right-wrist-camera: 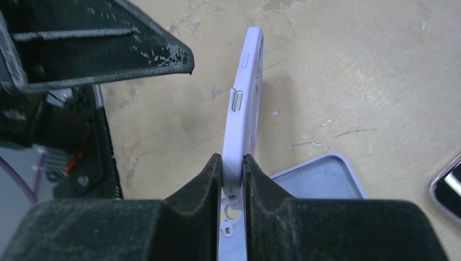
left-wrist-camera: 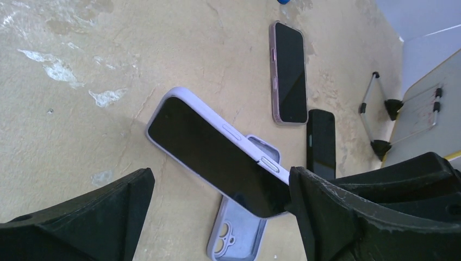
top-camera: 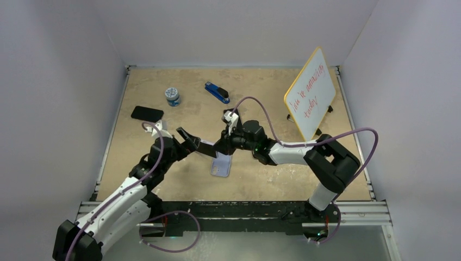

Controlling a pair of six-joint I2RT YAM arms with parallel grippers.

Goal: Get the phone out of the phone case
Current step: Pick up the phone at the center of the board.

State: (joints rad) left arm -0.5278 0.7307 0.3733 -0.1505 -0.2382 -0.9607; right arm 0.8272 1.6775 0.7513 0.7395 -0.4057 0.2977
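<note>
A phone in a lilac case [left-wrist-camera: 217, 155] is held in the air, screen dark, over an empty lilac case [left-wrist-camera: 239, 234] lying on the table. My right gripper [right-wrist-camera: 232, 163] is shut on one end of the cased phone [right-wrist-camera: 242, 109], which stands edge-on between its pads. My left gripper [left-wrist-camera: 220, 217] is open, and the phone's gripped end is beyond its right finger [left-wrist-camera: 337, 217]. In the top view the right gripper [top-camera: 220, 147] and left gripper [top-camera: 190, 140] meet at the cased phone [top-camera: 207, 148], above the empty case [top-camera: 222, 166].
A black phone [top-camera: 147, 113], a small jar [top-camera: 173, 96] and a blue stapler [top-camera: 217, 92] lie at the back. A whiteboard [top-camera: 311, 93] stands back right. A phone in a clear case [left-wrist-camera: 288, 70] and another black phone [left-wrist-camera: 321, 144] lie under my right arm.
</note>
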